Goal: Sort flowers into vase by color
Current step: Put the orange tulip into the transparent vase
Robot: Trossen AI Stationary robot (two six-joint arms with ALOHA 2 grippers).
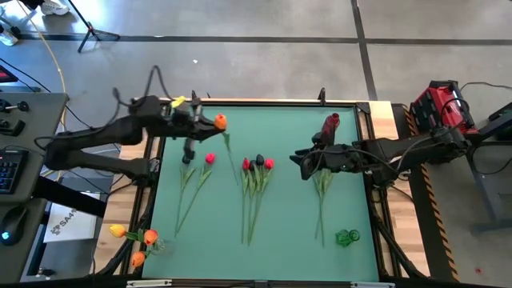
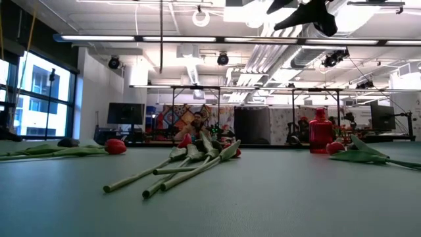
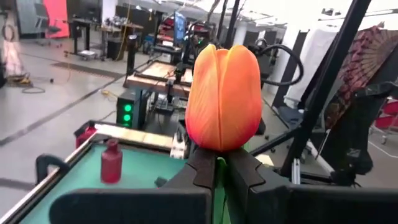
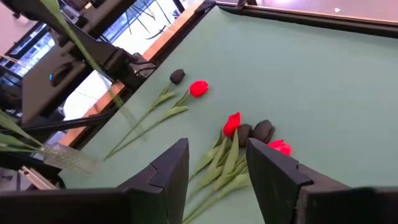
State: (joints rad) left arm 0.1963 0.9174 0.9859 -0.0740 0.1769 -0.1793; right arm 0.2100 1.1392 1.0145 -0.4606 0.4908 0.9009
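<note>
Left gripper [image 3: 214, 165] is pinched tight on the orange tulip [image 3: 224, 96] just under its bud. Light, floppy stem, so that's the spot; right gripper [image 4: 214, 165] hangs half open, empty

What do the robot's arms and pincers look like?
Both arms are dark, nearly black, built from long jointed pieces. The left arm has black cables looping above it and a yellow bit near its wrist. Each pincer, like the right pincer, has two chunky black fingers with angular tips.
</note>
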